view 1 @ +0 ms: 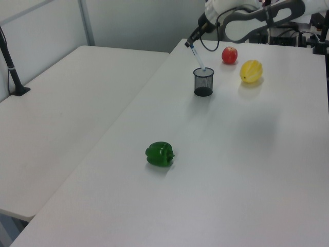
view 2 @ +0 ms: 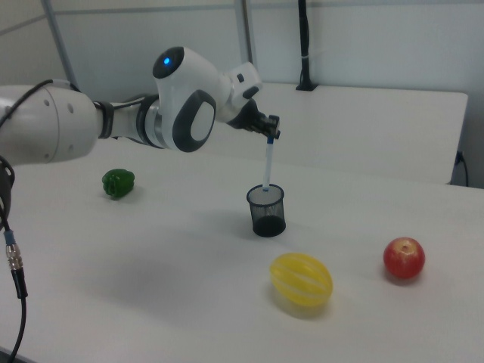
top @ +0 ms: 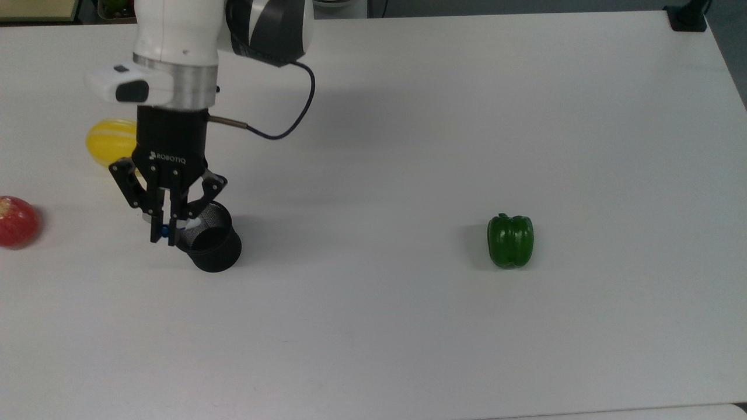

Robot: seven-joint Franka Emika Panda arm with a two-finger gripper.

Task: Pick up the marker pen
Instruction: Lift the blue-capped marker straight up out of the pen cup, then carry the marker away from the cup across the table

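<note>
Nearest in the left view, a green pepper (view 1: 160, 154) lies alone on the white desk (view 1: 247, 170), well apart from the work. Nothing about it touches the task.

Farther along stands a black mesh cup (view 1: 203, 82), upright and open at the top. The marker pen (view 2: 268, 165) rises out of it with its lower end level with the cup's rim, so I judge it nearly but not quite free. Its long axis runs close to vertical, leaning a little: in the left view the top tips toward the left view's left. The cup looks to hold nothing else that I can make out.

The gripper (view 2: 271, 136) sits directly above the cup, pinching the pen's blue upper end between its two fingers, with the white barrel hanging straight below. So the pen lies downward from the gripper, and the coming move turns on lifting along that axis until the lower end clears the rim without dragging the light cup over.

Beyond the cup in the left view rest a yellow melon (view 1: 251, 71) and, farther still, a red apple (view 1: 230, 54), both apart from the cup.
</note>
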